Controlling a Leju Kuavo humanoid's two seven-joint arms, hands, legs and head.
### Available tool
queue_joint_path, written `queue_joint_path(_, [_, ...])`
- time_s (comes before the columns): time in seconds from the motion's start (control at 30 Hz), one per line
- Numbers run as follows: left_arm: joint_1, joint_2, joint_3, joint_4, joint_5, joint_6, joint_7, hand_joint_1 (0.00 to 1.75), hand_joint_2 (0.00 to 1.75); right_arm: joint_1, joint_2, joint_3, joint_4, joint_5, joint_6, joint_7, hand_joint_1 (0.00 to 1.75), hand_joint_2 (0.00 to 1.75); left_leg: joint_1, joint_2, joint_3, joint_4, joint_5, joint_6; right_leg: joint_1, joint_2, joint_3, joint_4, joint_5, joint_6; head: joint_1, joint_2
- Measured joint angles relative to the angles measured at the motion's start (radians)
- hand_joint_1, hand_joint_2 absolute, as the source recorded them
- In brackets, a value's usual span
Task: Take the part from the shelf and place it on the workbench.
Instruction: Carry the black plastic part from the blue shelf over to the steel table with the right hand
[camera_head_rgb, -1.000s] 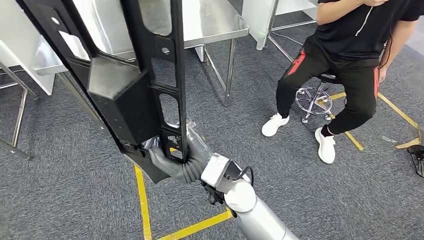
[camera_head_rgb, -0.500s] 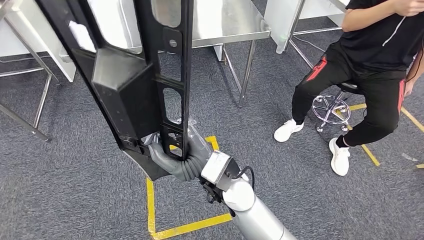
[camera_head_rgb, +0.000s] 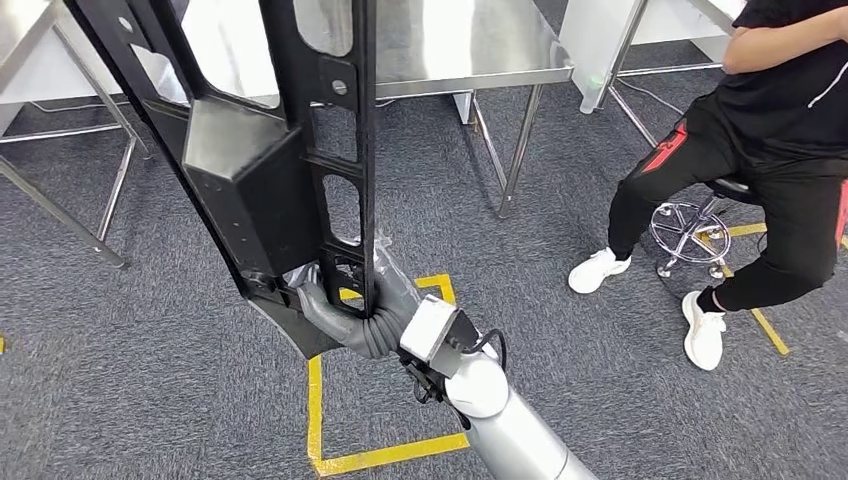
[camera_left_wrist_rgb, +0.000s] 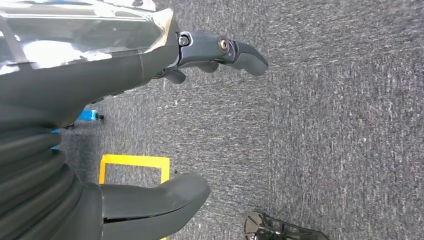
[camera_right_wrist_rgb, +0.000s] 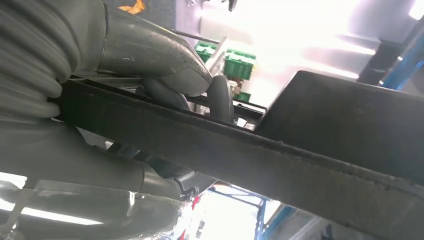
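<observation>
The part (camera_head_rgb: 250, 190) is a long black plastic frame with cut-out windows and a boxy block on one side. It stands nearly upright in front of me, its top running out of the head view. My right hand (camera_head_rgb: 355, 310) grips it near its lower end, fingers wrapped around one rail. In the right wrist view the thumb (camera_right_wrist_rgb: 150, 65) presses on the part's dark edge (camera_right_wrist_rgb: 280, 160). The steel workbench (camera_head_rgb: 470, 50) stands beyond the part. My left hand (camera_left_wrist_rgb: 100, 90) hangs over the grey carpet, fingers apart and holding nothing.
A person in black (camera_head_rgb: 760, 130) sits on a chrome stool (camera_head_rgb: 690, 225) at the right. Thin steel table legs (camera_head_rgb: 515, 150) stand ahead, with another metal frame (camera_head_rgb: 60, 200) at the left. Yellow tape lines (camera_head_rgb: 316, 410) mark the carpet by my arm.
The whole scene has slid to the right in the picture, so the camera has turned left. The part stays held in my right hand in the same pose.
</observation>
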Motion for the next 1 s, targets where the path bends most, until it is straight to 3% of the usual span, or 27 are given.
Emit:
queue_joint_path(0.1, [0.001, 0.001, 0.0, 0.0, 0.0, 0.0, 0.0, 0.0, 1.75, -0.002, 0.004, -0.001, 0.0, 0.0, 0.0, 0.0, 1.75, 1.75, 0.002, 0.0, 0.001, -0.004, 0.004, 0.011, 0.002, 0.001, 0.001, -0.001, 0.004, -0.007, 0.0, 0.0])
queue_joint_path(0.27, [0.001, 0.001, 0.0, 0.0, 0.0, 0.0, 0.0, 0.0, 1.75, -0.003, 0.006, -0.003, 0.001, 0.0, 0.0, 0.0, 1.75, 1.75, 0.005, 0.0, 0.007, -0.017, 0.01, 0.001, 0.007, 0.001, 0.0, -0.001, 0.004, -0.013, -0.001, 0.0])
queue_joint_path(0.47, [0.001, 0.0, 0.0, 0.0, -0.002, 0.0, 0.0, 0.0, 1.75, -0.005, 0.007, -0.006, 0.007, 0.0, 0.0, 0.0, 1.75, 1.75, 0.008, 0.0, 0.007, -0.019, 0.009, -0.021, 0.011, 0.001, 0.0, 0.0, 0.003, -0.02, -0.001, 0.0])
queue_joint_path(0.53, [0.001, 0.002, 0.0, 0.0, -0.003, 0.0, 0.0, 0.0, 1.75, -0.009, 0.009, -0.006, 0.008, 0.0, 0.0, 0.0, 1.75, 1.75, 0.006, 0.0, 0.006, -0.019, 0.008, -0.016, 0.005, 0.001, 0.002, -0.009, 0.007, -0.017, 0.0, 0.0])
queue_joint_path(0.6, [0.001, 0.002, 0.0, 0.0, -0.003, -0.001, 0.0, 0.0, 1.75, -0.014, 0.016, -0.008, 0.009, -0.001, 0.0, 0.001, 1.75, 1.75, 0.009, 0.003, 0.023, -0.047, 0.019, -0.003, 0.005, 0.001, 0.005, -0.015, 0.008, -0.013, 0.0, 0.0])
queue_joint_path(0.67, [0.002, 0.001, 0.0, 0.0, -0.003, -0.001, 0.0, 0.0, 1.75, -0.02, 0.019, -0.008, 0.011, -0.002, 0.0, 0.001, 1.75, 1.75, 0.016, 0.007, 0.046, -0.083, 0.037, 0.009, 0.01, 0.001, -0.018, 0.037, -0.019, -0.014, 0.002, 0.0])
queue_joint_path(0.73, [0.002, 0.001, 0.0, 0.0, -0.003, -0.001, 0.0, 0.0, 1.75, -0.023, 0.014, -0.008, 0.015, -0.002, 0.001, 0.001, 1.75, 1.75, 0.019, 0.01, 0.05, -0.091, 0.042, 0.012, 0.003, 0.0, -0.077, 0.155, -0.068, -0.014, 0.003, 0.0])
queue_joint_path(0.8, [0.004, 0.001, 0.0, 0.0, -0.003, -0.002, 0.0, 0.0, 1.75, -0.019, 0.008, -0.009, 0.021, -0.002, 0.001, 0.002, 1.75, 1.75, 0.023, 0.01, 0.047, -0.09, 0.041, 0.005, -0.008, 0.0, -0.12, 0.23, -0.086, 0.001, 0.002, 0.0])
queue_joint_path(0.83, [0.005, 0.0, 0.0, 0.0, -0.003, -0.002, 0.0, 0.0, 1.75, -0.017, 0.006, -0.008, 0.024, -0.002, 0.001, 0.002, 1.75, 1.75, 0.027, 0.009, 0.046, -0.086, 0.039, -0.001, -0.015, 0.0, -0.113, 0.212, -0.072, 0.015, 0.002, 0.0])
queue_joint_path(0.9, [0.005, 0.0, 0.0, 0.0, -0.002, -0.002, 0.001, 0.0, 1.75, -0.017, 0.004, -0.008, 0.029, -0.002, 0.001, 0.002, 1.75, 1.75, 0.038, 0.006, 0.042, -0.069, 0.029, -0.022, -0.029, 0.0, -0.051, 0.09, -0.02, 0.047, 0.003, 0.0])
queue_joint_path(0.93, [0.005, 0.003, 0.0, -0.001, -0.002, -0.002, 0.001, 0.0, 1.75, -0.017, 0.004, -0.008, 0.03, -0.002, 0.001, 0.002, 1.75, 1.75, 0.042, 0.004, 0.037, -0.056, 0.02, -0.035, -0.032, 0.002, -0.022, 0.035, -0.001, 0.055, 0.004, 0.0])
queue_joint_path(0.97, [0.006, 0.005, 0.0, -0.001, -0.002, -0.002, 0.002, 0.0, 1.75, -0.017, 0.005, -0.008, 0.031, -0.003, 0.002, 0.002, 1.75, 1.75, 0.042, 0.003, 0.032, -0.045, 0.014, -0.046, -0.033, 0.004, -0.007, 0.008, 0.008, 0.05, 0.004, 0.0])
queue_joint_path(1.0, [0.006, 0.006, 0.0, -0.001, -0.002, -0.002, 0.002, 0.0, 1.75, -0.016, 0.005, -0.008, 0.033, -0.003, 0.002, 0.002, 1.75, 1.75, 0.041, 0.002, 0.028, -0.038, 0.009, -0.055, -0.031, 0.007, -0.007, 0.007, 0.006, 0.038, 0.004, 0.0])
